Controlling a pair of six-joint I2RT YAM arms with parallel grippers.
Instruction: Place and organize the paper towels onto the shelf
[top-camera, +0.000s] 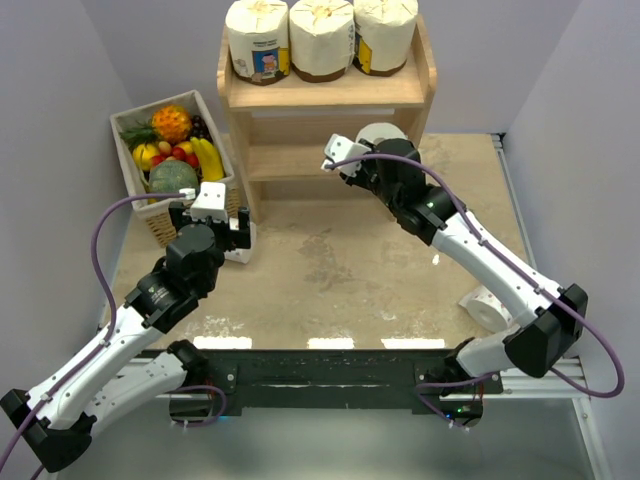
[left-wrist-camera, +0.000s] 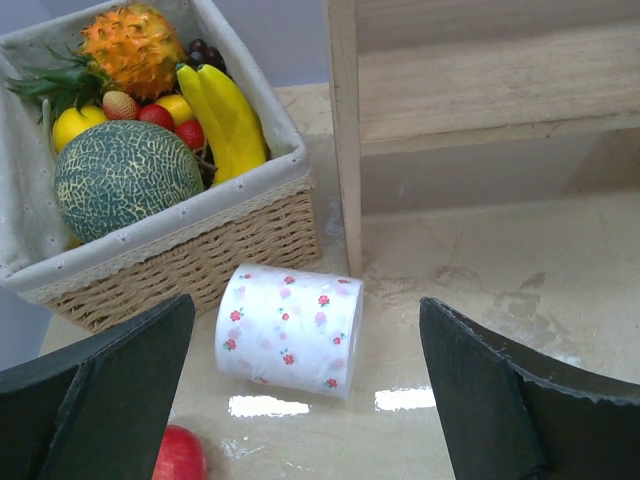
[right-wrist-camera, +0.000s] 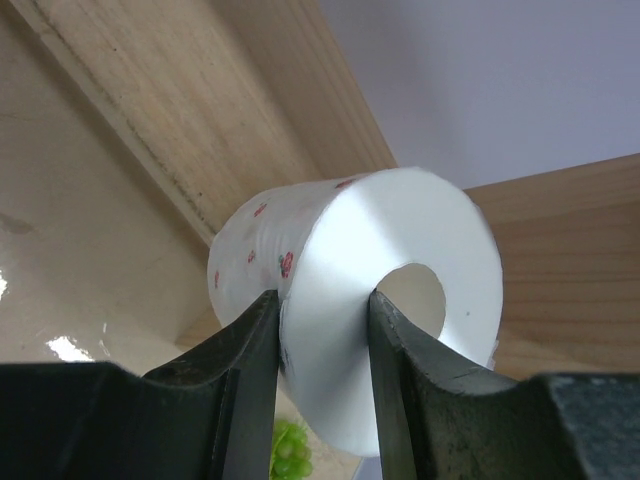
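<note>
Three large cream-wrapped paper towels (top-camera: 320, 38) stand in a row on the top board of the wooden shelf (top-camera: 330, 95). My right gripper (top-camera: 375, 150) is shut on a small white roll with tiny red flowers (top-camera: 385, 132), held at the shelf's lower tier; in the right wrist view (right-wrist-camera: 320, 340) one finger is in the core of the roll (right-wrist-camera: 340, 250) and one outside. My left gripper (top-camera: 212, 226) is open above another small roll (top-camera: 240, 248), which lies on its side by the shelf's left leg, between the fingers (left-wrist-camera: 100, 400) in the left wrist view (left-wrist-camera: 290, 330). A third small roll (top-camera: 485, 308) lies at the right.
A wicker basket of fruit (top-camera: 170, 150) stands left of the shelf, touching range of the lying roll (left-wrist-camera: 200, 250). A red fruit (left-wrist-camera: 180, 455) lies on the table by my left finger. Green grapes (right-wrist-camera: 290, 450) show under the held roll. The shelf's side panel (left-wrist-camera: 345, 130) is close.
</note>
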